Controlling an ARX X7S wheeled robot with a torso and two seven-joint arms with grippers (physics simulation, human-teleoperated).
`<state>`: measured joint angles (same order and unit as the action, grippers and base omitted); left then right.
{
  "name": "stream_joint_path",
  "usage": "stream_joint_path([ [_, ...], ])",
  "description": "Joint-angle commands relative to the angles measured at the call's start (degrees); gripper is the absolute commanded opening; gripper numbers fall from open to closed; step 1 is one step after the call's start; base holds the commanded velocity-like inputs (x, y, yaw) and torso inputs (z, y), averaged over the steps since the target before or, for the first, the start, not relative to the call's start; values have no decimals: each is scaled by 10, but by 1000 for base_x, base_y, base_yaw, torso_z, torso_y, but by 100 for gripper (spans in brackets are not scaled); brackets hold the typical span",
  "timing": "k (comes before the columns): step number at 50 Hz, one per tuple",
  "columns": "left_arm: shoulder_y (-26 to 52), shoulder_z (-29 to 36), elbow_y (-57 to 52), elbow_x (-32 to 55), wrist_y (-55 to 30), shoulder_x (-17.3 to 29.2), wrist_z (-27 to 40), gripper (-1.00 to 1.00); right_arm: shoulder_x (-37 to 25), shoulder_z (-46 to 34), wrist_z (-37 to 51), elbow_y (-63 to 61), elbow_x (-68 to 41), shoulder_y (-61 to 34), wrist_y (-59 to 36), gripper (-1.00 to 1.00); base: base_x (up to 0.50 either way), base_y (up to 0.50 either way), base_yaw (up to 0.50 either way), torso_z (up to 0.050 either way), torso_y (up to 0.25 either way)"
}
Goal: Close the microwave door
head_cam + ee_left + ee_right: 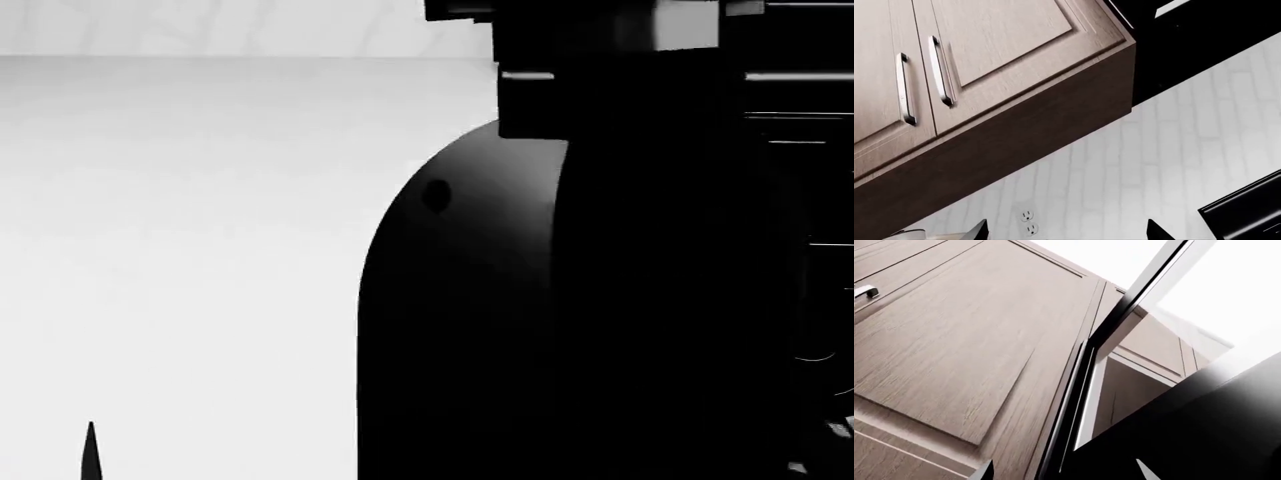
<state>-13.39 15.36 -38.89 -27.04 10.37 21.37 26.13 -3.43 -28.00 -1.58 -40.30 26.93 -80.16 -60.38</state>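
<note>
In the right wrist view the microwave's black glossy face (1201, 430) fills the corner beside the wooden cabinet front (967, 340). A thin black door edge with a bright strip (1121, 310) runs along the cabinet. My right gripper (1064, 472) is open, its two fingertips (984, 472) showing only at the frame's edge, close to that black face with nothing held. My left gripper (1067, 232) is open too and faces the white tiled wall (1154, 150). Black appliance surfaces (1201, 40) show beside the cabinet there. The head view is mostly blocked by a black arm part (561, 300).
Wooden upper cabinets with two metal bar handles (941, 70) hang above the left gripper. A double wall outlet (1029, 222) sits on the backsplash. Another black appliance corner (1247, 210) shows low on the wall. A pale flat surface (174, 250) fills the left of the head view.
</note>
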Motion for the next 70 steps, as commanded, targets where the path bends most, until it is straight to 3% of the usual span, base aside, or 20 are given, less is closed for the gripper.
stream_joint_path([
  [1,2,2,3,2,2,3,3,100,-6,31,29,70,-33,-9,46,100,0,0,0,0,0],
  [5,2,2,2,2,1,3,2,100,-6,44,37,101,-57,-19,93,100,0,0,0,0,0],
  [70,8,14,2,1,-7,9,6,100,-36,113,89,366,-158,-102,148,100,0,0,0,0,0],
])
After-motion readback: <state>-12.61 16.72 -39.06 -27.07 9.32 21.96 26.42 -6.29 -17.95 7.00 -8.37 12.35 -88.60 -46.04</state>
